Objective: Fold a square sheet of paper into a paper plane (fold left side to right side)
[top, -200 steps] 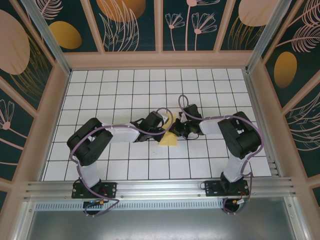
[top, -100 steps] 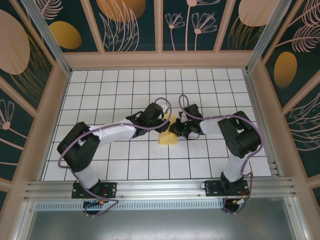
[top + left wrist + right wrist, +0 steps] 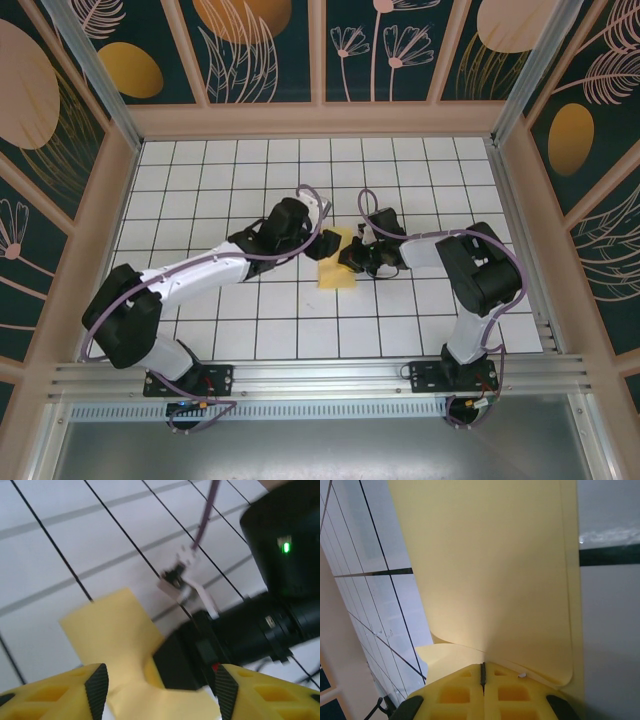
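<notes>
Left gripper (image 3: 161, 694) has drawn back from the square sheet of paper (image 3: 337, 268), fingers wide apart. Right gripper (image 3: 482, 672) clamps its edge.

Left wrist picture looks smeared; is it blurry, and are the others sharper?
Yes: left wrist view is blurred, grid lines and yellow paper soft; right wrist view is crisper, the paper glowing near the fingers; top external view is sharp, evenly lit.

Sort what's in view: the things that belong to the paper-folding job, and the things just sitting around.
Job:
yellow paper
right gripper, shut on it
left gripper, open, close to it

Not part of it:
tiled table
patterned walls
purple cable
</notes>
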`<state>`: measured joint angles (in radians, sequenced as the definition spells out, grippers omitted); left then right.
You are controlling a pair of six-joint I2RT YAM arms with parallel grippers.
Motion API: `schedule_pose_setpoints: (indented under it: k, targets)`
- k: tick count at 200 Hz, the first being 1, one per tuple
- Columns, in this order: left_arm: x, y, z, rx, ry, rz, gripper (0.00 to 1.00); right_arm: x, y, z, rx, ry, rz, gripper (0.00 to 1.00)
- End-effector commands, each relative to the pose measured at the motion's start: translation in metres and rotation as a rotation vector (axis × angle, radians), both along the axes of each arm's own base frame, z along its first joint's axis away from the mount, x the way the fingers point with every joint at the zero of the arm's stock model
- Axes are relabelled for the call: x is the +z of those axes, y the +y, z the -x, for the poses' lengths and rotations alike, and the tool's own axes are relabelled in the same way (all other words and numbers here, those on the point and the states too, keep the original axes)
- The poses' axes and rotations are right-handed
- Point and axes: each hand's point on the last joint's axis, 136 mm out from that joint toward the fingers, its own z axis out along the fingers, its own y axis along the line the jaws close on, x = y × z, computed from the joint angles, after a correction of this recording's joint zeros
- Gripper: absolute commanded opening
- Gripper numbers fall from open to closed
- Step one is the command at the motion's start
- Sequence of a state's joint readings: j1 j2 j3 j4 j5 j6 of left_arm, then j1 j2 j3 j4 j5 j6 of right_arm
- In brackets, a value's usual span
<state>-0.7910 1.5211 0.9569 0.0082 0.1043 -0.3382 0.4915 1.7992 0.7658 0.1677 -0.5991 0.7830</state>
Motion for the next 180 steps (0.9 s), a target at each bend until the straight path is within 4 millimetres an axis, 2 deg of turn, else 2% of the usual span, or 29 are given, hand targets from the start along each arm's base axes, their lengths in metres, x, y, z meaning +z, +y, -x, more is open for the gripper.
schedule_pose_setpoints:
  k: [1, 71, 99, 111, 116, 147, 180]
  targets:
    - [-0.022, -0.014, 0.027, -0.091, 0.155, 0.093, 0.56, -0.048, -0.037, 0.020, -0.060, 0.128, 0.183, 0.05]
    - [-0.069, -0.022, 0.054, -0.154, 0.341, 0.130, 0.51, -0.049, -0.035, 0.018, -0.060, 0.127, 0.175, 0.04]
    - [-0.082, -0.027, 0.057, -0.172, 0.393, 0.118, 0.51, -0.049, -0.035, 0.018, -0.058, 0.128, 0.179, 0.04]
    - [-0.080, -0.029, 0.057, -0.182, 0.397, 0.126, 0.51, -0.049, -0.035, 0.018, -0.059, 0.127, 0.178, 0.05]
    - [-0.091, -0.028, 0.058, -0.177, 0.419, 0.106, 0.51, -0.050, -0.036, 0.019, -0.059, 0.129, 0.178, 0.05]
    - [-0.108, -0.022, 0.055, -0.144, 0.431, 0.042, 0.51, -0.050, -0.036, 0.019, -0.057, 0.129, 0.180, 0.05]
    - [-0.118, -0.015, 0.055, -0.116, 0.432, 0.018, 0.50, -0.050, -0.036, 0.020, -0.056, 0.131, 0.183, 0.05]
